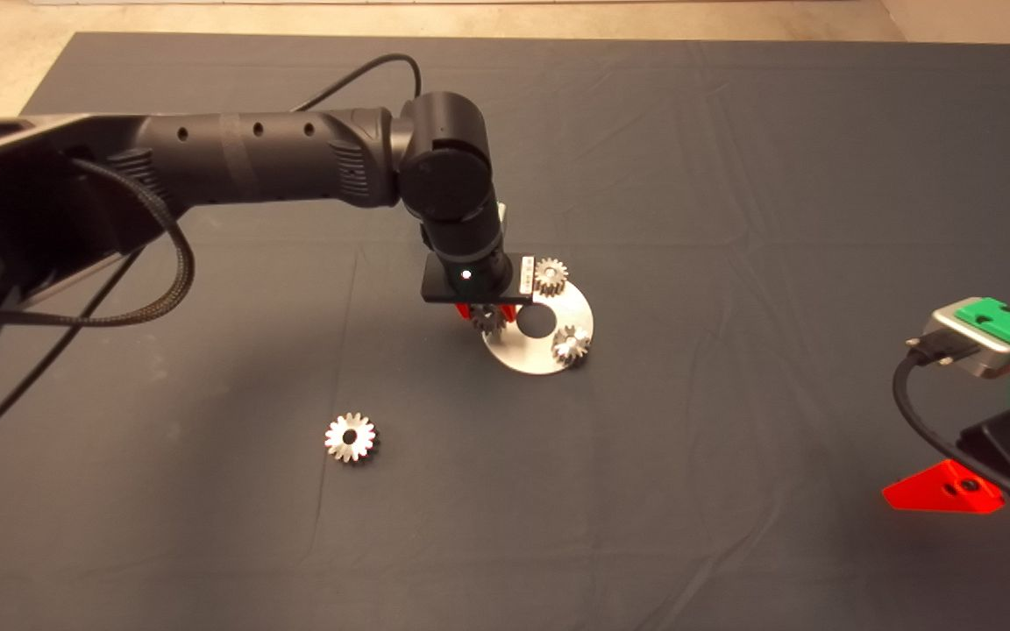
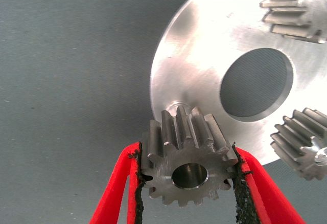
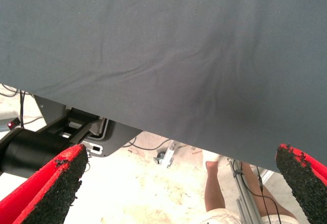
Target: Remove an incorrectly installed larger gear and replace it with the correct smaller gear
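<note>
My left gripper (image 1: 487,313) hangs over the near-left edge of a round silver plate (image 1: 568,307) and is shut on the smaller gear (image 1: 490,320). In the left wrist view the dull grey smaller gear (image 2: 189,170) sits clamped between the two pads, right at the plate's (image 2: 199,65) rim, with a short peg showing just behind it. Two other small gears (image 1: 550,275) (image 1: 572,344) stand on the plate around its centre hole. The larger gear (image 1: 351,438), bright silver with a wide hole, lies flat on the mat to the near left, apart from everything.
My right gripper (image 1: 945,493) waits at the lower right edge, fingers wide apart and empty. Its wrist view shows the mat's edge, the floor and a person's leg (image 3: 214,188). The left arm's cable hangs at the left.
</note>
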Action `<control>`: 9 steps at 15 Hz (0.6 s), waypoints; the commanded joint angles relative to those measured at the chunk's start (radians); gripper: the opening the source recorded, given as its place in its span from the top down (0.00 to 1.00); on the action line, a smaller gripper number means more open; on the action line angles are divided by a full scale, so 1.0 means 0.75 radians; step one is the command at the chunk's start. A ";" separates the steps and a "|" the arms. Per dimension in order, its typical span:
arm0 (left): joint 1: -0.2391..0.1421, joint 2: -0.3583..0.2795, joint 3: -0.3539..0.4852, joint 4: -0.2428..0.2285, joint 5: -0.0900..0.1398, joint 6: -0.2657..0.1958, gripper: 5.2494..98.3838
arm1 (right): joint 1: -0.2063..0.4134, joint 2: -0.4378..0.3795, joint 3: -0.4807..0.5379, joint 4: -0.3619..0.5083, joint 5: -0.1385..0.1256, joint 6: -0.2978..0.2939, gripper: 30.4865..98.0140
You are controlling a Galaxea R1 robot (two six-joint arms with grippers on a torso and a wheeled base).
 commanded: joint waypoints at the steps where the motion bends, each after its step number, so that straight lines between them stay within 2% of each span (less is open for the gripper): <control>1: -0.021 0.013 -0.010 0.005 -0.002 -0.005 0.69 | 0.015 -0.001 0.003 0.044 -0.116 0.000 0.01; 9: -0.021 0.013 -0.038 0.007 -0.002 0.007 0.69 | 0.015 -0.003 0.003 0.044 -0.116 0.000 0.01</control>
